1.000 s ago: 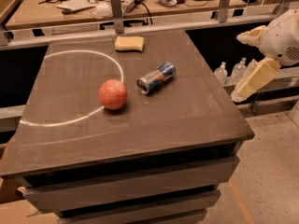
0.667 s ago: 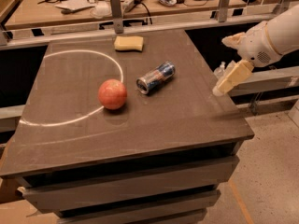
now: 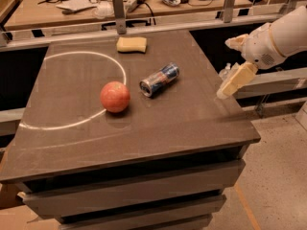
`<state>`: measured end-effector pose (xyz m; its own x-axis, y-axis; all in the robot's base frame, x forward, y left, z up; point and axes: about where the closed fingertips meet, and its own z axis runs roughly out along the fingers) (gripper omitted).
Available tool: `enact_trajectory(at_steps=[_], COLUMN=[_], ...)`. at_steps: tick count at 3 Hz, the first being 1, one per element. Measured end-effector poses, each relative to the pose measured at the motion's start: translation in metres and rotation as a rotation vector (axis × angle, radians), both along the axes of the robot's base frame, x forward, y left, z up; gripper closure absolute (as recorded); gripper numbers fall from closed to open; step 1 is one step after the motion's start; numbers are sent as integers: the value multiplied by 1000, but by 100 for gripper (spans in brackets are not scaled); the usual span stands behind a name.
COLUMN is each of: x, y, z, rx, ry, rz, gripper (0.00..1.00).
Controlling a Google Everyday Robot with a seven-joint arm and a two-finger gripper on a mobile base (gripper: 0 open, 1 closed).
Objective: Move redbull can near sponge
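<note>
Gripper (image 3: 227, 68) is hovering, fingers spread wide and empty, over the counter's (image 3: 144, 133) right edge, with the redbull can (image 3: 159, 79) lying left of it, long axis running front-left to back-right.

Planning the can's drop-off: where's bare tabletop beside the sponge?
Bare tabletop lies right of the sponge to its right edge, and between sponge and redbull can. The front, nearer than the apple, is bare too. Crowded only mid-table, where apple and can lie close. The claw hangs over the right edge.
</note>
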<state>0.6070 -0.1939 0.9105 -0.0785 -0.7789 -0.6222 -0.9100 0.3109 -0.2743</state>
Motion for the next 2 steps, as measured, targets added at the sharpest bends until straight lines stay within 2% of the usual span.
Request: enact_trajectory(at_steps=[1,2], x=[25,72], y=[18,61], z=[-20,-57], rx=[15,78], ry=[30,117], rz=[78,271], gripper=[0,0])
